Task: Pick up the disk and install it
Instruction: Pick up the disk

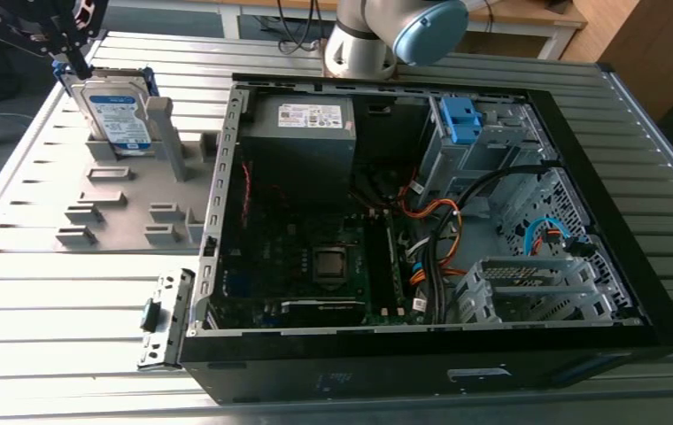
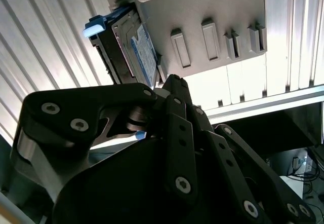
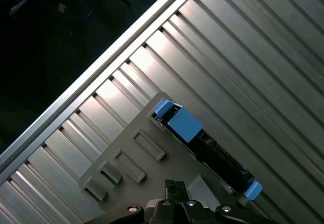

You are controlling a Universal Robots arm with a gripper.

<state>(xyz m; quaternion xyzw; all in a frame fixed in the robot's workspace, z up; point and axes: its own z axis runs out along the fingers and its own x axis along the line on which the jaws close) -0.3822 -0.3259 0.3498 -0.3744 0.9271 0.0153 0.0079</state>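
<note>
the slatted metal table (image 1: 29,292) carries everything, and the open computer case (image 1: 431,381) takes up most of it, lying on its side with its insides showing. on the exterior view's left of the case sits the grey holder plate (image 1: 42,190), and the disk (image 1: 118,111) stands on edge in a slot at the plate's far end as that view has it, label facing out, well apart from the case. the claw (image 1: 67,55) hangs right over the disk's top edge, at the corner furthest from the case. i can't tell how wide it's open or whether it's touching, but it looks to have hold of nothing, with the disk sitting down in its slot. what worries me is how off-centre it is: a grab by one corner could let the disk twist as it lifts, jam in the slot, or knock the grey post (image 1: 162,133) just beside it. it might also close on the caddy's blue tab (image 3: 179,122) rather than the metal body, and that plastic could flex and slip. inside the case the loose cables (image 1: 455,221) look ready to snag anything lowered past them
</note>
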